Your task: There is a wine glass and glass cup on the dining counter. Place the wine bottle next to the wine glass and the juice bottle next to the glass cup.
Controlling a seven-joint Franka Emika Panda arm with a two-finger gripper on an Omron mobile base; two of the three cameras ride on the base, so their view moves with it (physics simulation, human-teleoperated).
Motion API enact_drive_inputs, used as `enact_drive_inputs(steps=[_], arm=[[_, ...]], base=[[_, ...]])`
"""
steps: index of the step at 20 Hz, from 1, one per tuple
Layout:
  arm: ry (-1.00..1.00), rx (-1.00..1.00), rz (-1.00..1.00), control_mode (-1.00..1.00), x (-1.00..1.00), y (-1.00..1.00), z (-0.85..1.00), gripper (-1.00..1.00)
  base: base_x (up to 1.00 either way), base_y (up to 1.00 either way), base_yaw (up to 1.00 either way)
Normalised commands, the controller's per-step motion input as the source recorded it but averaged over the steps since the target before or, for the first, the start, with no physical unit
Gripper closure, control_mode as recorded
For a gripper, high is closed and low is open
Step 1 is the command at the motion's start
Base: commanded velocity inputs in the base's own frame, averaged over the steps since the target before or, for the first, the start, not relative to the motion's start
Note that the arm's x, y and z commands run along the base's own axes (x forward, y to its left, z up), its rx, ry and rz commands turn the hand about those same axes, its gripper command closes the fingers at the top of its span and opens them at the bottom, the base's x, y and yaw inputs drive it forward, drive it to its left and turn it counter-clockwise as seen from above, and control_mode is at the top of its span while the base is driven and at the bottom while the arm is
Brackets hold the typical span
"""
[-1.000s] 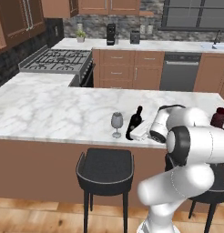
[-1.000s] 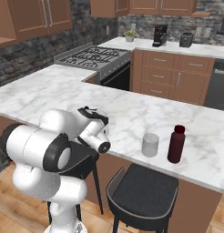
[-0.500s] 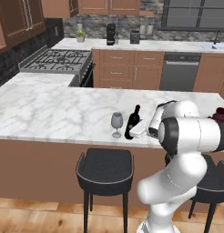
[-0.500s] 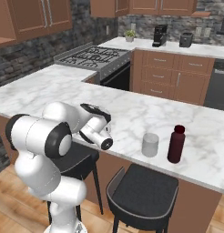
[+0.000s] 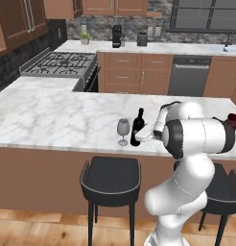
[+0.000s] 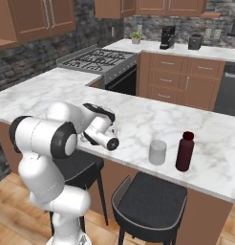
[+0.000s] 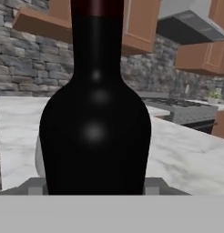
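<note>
I have the gripper (image 5: 145,136) clamped on the wine bottle (image 5: 137,126), almost upright. It stands just right of the wine glass (image 5: 123,129), so straightening it comes next.

We are looking at an arm (image 5: 187,158) made of smooth, glossy white shells, rounded and thick like stacked cylinders. Dark grey to black rings are showing at the joints, the broadest one circling the big near joint (image 6: 59,139). A white cylindrical wrist section (image 6: 101,135) is ending in a dark round cap. Two pale grey finger tips (image 7: 152,185) are showing as blunt, squared blocks. We are seeing no cables, screws or markings on the shells.
</note>
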Motion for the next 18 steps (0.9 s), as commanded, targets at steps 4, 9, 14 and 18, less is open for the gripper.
enact_drive_inputs(steps=[4,9,14,18], arm=[[0.00,-0.10,0.00,-1.00,0.09,0.00,-0.34,1.00],[0.00,-0.05,0.00,-1.00,0.09,-0.05,-0.35,1.00],[0.00,-0.02,0.00,-1.00,0.04,-0.09,-0.33,-1.00],[0.00,0.00,0.00,-1.00,0.01,-0.11,-0.20,-1.00]], base=[[0.00,0.00,0.00],[0.00,0.00,0.00],[0.00,0.00,0.00],[0.00,0.00,0.00]])
